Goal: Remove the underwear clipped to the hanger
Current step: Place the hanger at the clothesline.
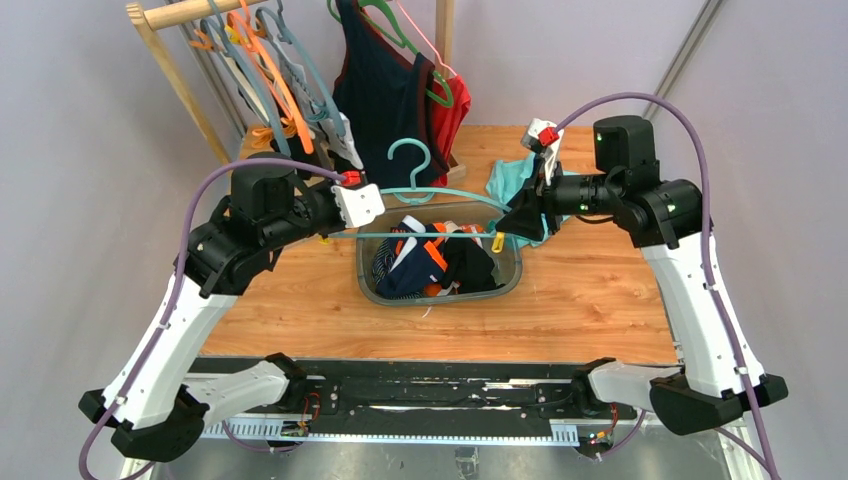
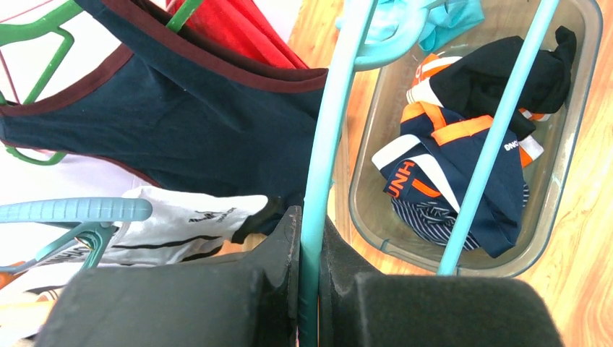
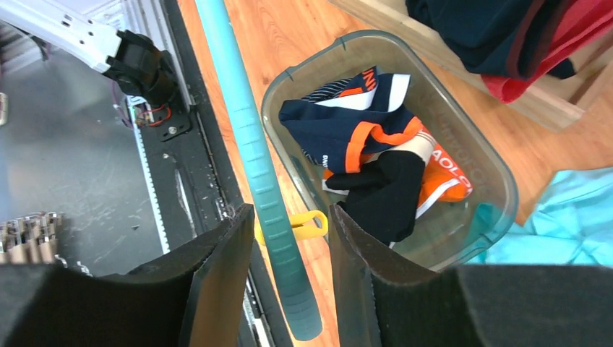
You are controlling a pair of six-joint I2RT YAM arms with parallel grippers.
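Below, the underwear (image 3: 365, 137) lies heaped in the clear bin (image 3: 500, 189) on the counter (image 1: 600, 300). The left gripper (image 2: 309, 225) is clamped on the teal hanger (image 2: 329, 130); the right gripper (image 3: 290, 214) stands apart around its bar.

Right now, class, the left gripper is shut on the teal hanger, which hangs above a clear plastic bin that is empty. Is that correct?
Not quite: the bin is not empty. The right wrist view shows navy-and-orange briefs and a black garment lying in it. The rest stands: the left gripper is shut on the teal hanger above that bin.
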